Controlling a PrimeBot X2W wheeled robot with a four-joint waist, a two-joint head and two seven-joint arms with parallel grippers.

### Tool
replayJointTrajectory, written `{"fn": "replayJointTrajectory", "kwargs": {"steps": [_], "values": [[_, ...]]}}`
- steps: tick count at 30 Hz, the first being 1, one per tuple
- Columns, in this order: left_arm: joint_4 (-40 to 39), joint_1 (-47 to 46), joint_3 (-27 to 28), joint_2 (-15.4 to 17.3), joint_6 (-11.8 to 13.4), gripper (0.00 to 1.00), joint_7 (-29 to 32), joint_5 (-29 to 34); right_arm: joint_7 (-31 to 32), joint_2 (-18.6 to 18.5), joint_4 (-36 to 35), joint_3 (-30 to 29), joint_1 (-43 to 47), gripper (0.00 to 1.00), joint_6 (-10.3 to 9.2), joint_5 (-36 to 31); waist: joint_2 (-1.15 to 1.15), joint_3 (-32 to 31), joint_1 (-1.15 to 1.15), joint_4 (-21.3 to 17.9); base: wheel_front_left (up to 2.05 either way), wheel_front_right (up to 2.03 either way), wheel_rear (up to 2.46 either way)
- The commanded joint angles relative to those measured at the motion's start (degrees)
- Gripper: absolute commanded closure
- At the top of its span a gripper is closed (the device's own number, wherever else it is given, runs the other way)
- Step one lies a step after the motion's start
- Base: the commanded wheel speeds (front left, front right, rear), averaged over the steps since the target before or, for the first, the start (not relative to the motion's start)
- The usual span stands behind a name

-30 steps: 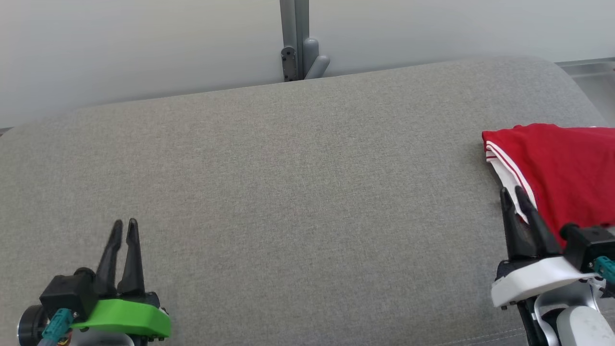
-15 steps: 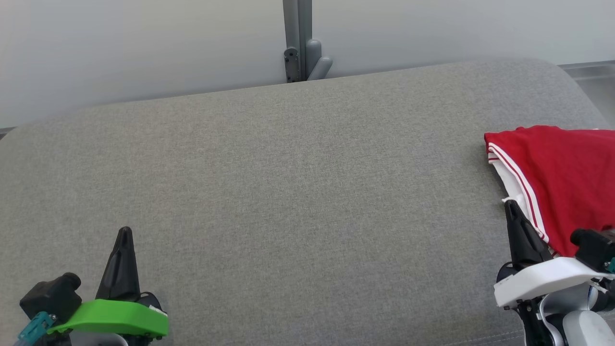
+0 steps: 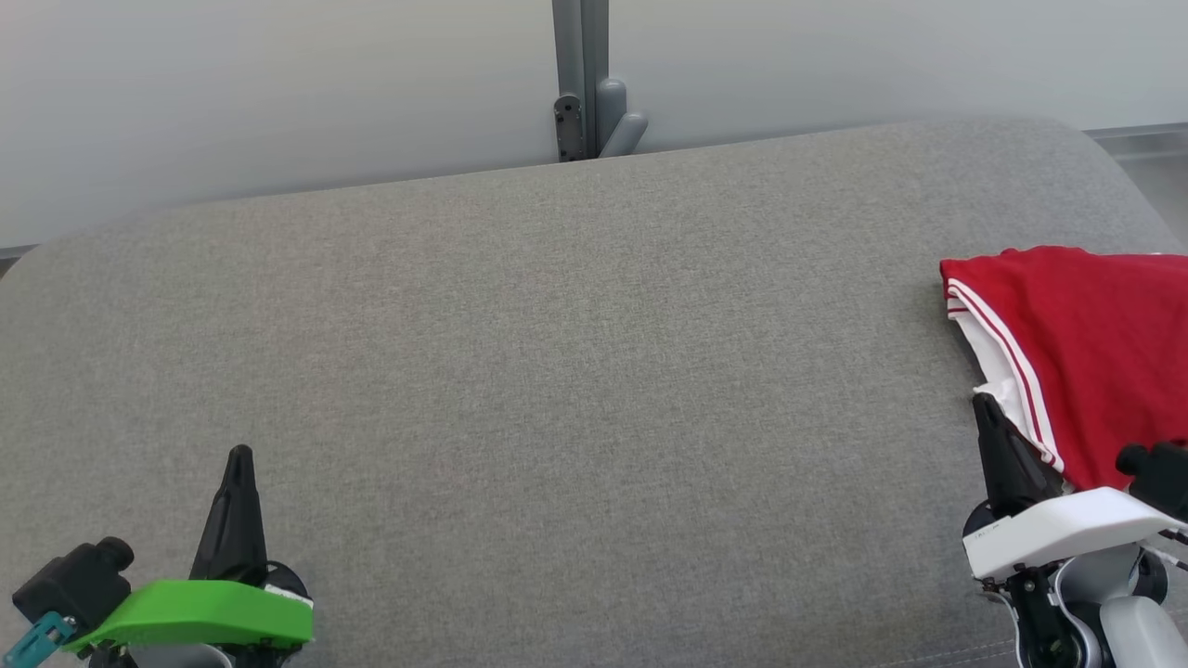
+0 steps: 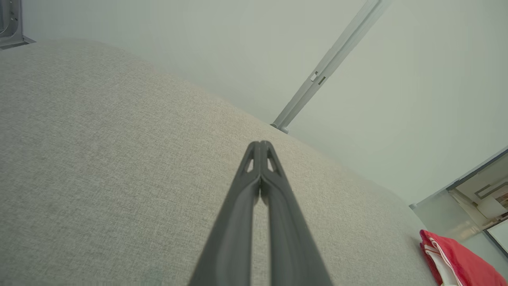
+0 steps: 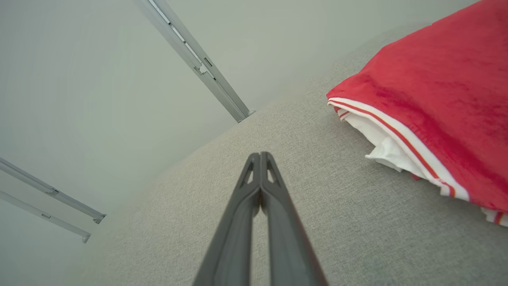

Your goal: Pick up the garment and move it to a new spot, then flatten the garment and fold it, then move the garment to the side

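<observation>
Head view: the red garment (image 3: 1086, 353) lies at the grey bench's (image 3: 557, 371) right edge, with the left claw (image 3: 239, 464) closed and empty. Left wrist view: fingers pressed together. Right wrist view: the right claw (image 5: 260, 159), also closed, points beside soft, light cloth, probably best pinched at the striped hem.

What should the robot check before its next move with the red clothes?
1. Left gripper shut and empty: ok.
2. Right gripper shut and empty, beside the red garment but not gripping it: ok.
3. Garment folded: looks ok, with white trim showing along its near edge.
4. Garment at the right side of the grey cushion: ok.
5. Whole garment resting on the cushion: cannot tell, it runs past the head view's right edge.
</observation>
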Motion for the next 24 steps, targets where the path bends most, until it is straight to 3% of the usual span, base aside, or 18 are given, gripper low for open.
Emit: {"fn": "replayJointTrajectory", "kwargs": {"steps": [1,24], "values": [[-0.5,-0.1,0.7,0.1,-0.5,1.0,0.1,-2.0,0.4,-0.2,-0.3,-0.4,-1.6,1.0,-0.01,2.1,0.0,0.0,0.0,0.0,0.0,0.0,0.0],[0.5,0.1,2.6,-2.0,-2.4,1.0,2.0,-16.5,4.2,0.7,2.9,-1.7,-2.8,1.0,-0.01,18.3,0.0,-0.4,0.0,0.6,0.0,0.0,0.0]]}}
